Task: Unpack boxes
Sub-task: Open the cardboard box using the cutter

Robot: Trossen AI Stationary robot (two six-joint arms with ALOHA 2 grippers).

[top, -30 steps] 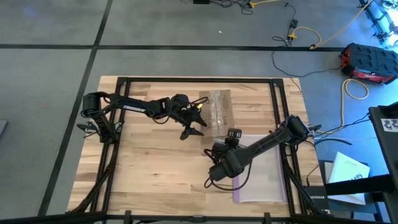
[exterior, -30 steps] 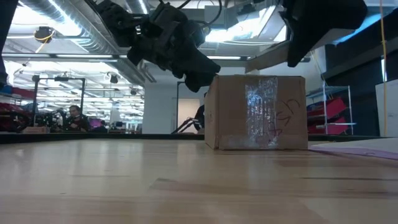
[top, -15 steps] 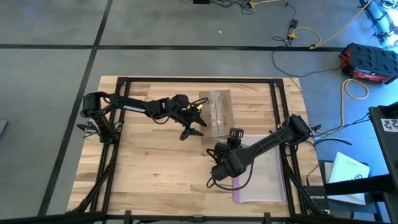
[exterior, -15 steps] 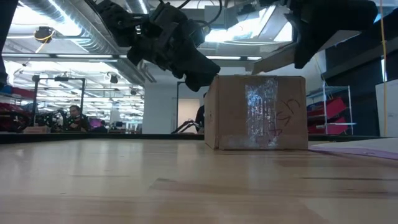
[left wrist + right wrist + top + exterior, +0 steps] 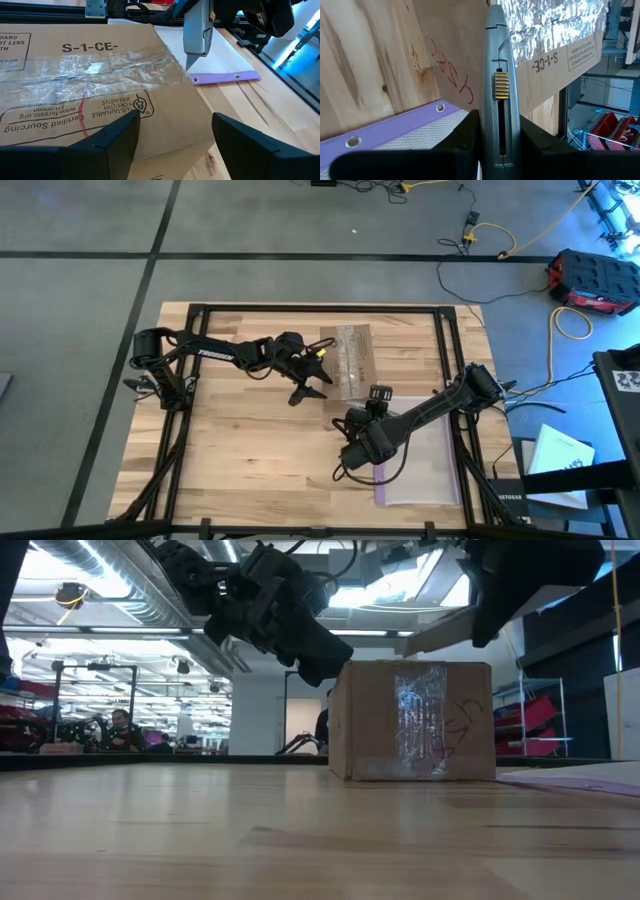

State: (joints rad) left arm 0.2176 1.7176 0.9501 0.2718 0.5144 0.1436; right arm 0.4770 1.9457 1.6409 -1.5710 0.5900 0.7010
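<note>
My left gripper (image 5: 308, 383) hangs at the left edge of the small brown cardboard box (image 5: 352, 361), which stands toward the far middle of the pale wooden table (image 5: 250, 440). Its two dark fingers (image 5: 107, 142) are spread apart with nothing between them; in my left wrist view they sit low over the box top, one over the cardboard and the other past the corner, above bare wood. The box is closed, with a wide strip of crinkled clear tape (image 5: 95, 70) running along its top seam. Black printing on the top reads "S-1-CE-", and a forestry certification mark is stamped beside the tape. A red scribble (image 5: 451, 75) marks one side wall.

My right gripper (image 5: 376, 394) is just beside the box's near right corner, clenched around a grey, slim knife-like cutter (image 5: 499, 90) with a ribbed yellow slider on its spine. In my left wrist view the cutter's pointed tip (image 5: 189, 62) hovers close above the corner of the box top; I cannot tell whether it touches the cardboard.

A white flat textured sheet with a purple edge and metal eyelets (image 5: 420, 460) lies on the table beneath my right arm, just beside the box. In the low view the box (image 5: 412, 720) sits flat on the table, with both arms coming down above it.
</note>
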